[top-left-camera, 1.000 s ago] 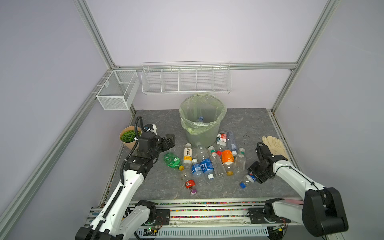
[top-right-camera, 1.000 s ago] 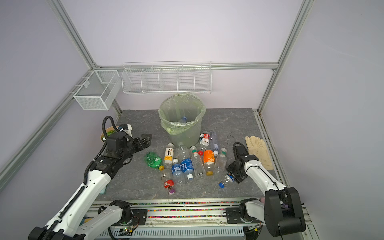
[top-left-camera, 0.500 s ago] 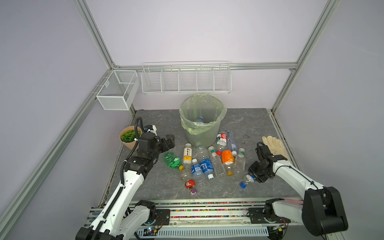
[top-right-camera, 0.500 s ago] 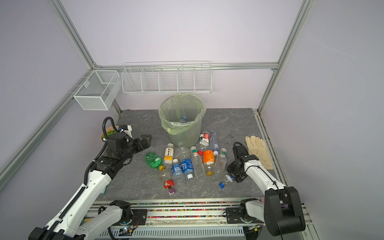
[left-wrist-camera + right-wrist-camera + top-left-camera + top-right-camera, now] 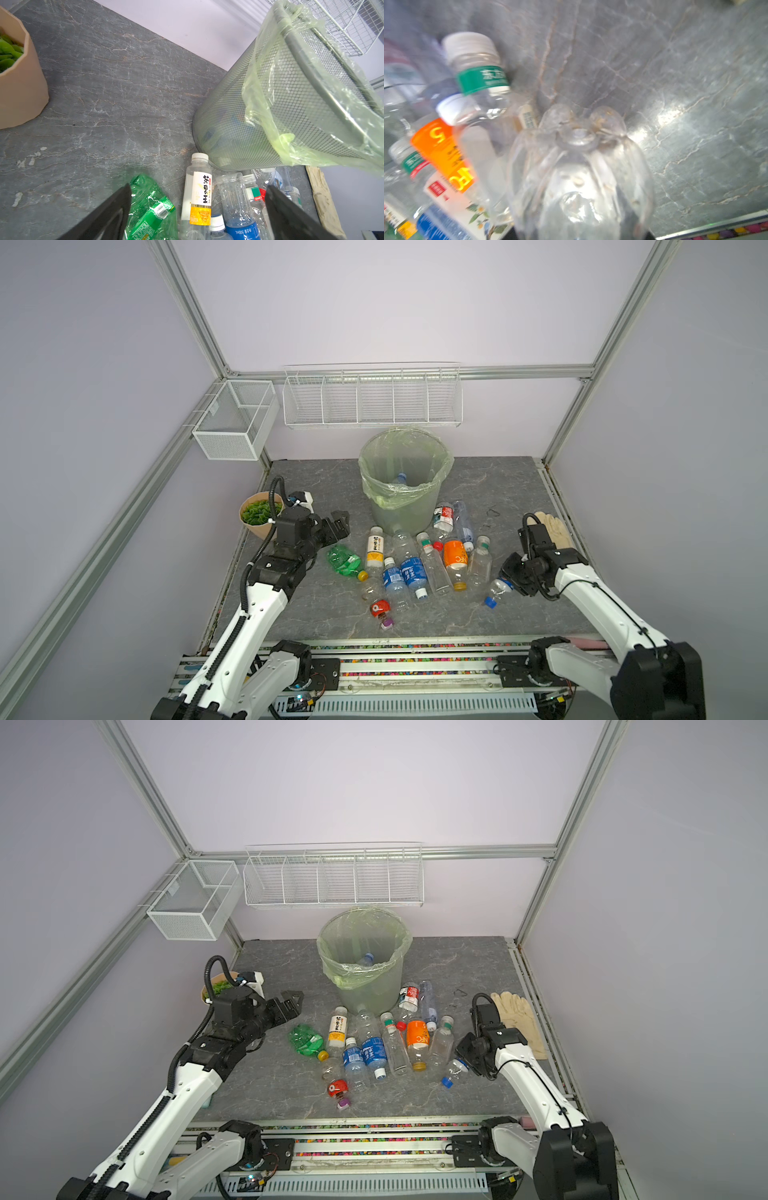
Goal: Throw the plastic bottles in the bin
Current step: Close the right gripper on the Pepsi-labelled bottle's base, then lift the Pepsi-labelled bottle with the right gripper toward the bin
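A tan plant pot [image 5: 261, 517] stands behind the left arm, a pale glove [image 5: 550, 526] lies behind the right arm, and white wire baskets [image 5: 372, 400] hang on the back wall. The bin [image 5: 401, 489] stands at the back middle of the desk [image 5: 316, 605], with the plastic bottles [image 5: 409, 572] strewn just before it. The left gripper [image 5: 341, 524] hovers wide open and empty, just beside the green bottle [image 5: 343, 561]. The right gripper [image 5: 508, 581] flanks the base of a clear blue-capped bottle [image 5: 495, 593] at the heap's right edge. It clamps the bottle.
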{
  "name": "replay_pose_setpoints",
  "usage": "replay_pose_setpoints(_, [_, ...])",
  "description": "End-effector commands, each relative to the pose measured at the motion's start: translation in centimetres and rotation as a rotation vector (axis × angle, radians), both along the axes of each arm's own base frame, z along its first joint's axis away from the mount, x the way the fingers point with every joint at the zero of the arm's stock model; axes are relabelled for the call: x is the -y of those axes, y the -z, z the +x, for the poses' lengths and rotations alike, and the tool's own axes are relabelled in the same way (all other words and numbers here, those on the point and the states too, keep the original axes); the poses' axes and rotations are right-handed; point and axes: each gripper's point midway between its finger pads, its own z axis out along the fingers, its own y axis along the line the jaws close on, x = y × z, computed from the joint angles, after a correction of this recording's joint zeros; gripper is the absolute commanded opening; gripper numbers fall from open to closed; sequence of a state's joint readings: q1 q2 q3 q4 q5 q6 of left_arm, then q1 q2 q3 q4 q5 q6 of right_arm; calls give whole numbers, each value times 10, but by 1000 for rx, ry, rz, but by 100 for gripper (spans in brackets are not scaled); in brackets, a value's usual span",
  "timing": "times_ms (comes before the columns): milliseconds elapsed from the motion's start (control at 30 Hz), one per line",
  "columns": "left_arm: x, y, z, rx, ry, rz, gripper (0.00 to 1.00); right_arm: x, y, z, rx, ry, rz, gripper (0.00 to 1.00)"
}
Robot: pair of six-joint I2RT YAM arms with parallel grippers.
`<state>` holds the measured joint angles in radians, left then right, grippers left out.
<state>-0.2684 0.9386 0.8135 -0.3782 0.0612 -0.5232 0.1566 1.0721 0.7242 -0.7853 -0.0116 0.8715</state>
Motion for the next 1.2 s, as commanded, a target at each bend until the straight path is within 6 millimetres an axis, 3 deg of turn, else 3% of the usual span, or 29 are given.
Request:
replay_pose_setpoints(0, [-1, -3, -2, 10, -4, -24, 99, 3, -31, 4, 124, -80, -38, 6])
replay_pose_setpoints(400, [2, -9, -3, 21, 3, -50, 99, -11, -133, 14, 476, -319, -91, 7])
replay_pose_setpoints(533, [2, -8, -5, 15, 3, -56, 100, -9, -148, 19, 479, -342, -144, 7])
replay_pose_setpoints(733, [2, -11, -7, 19, 6, -60, 100, -37, -176, 27, 591, -442, -146, 7])
replay_pose_setpoints(1167, [9, 0, -11, -14, 34, -89, 99, -79, -236, 53, 719, -568, -228, 7])
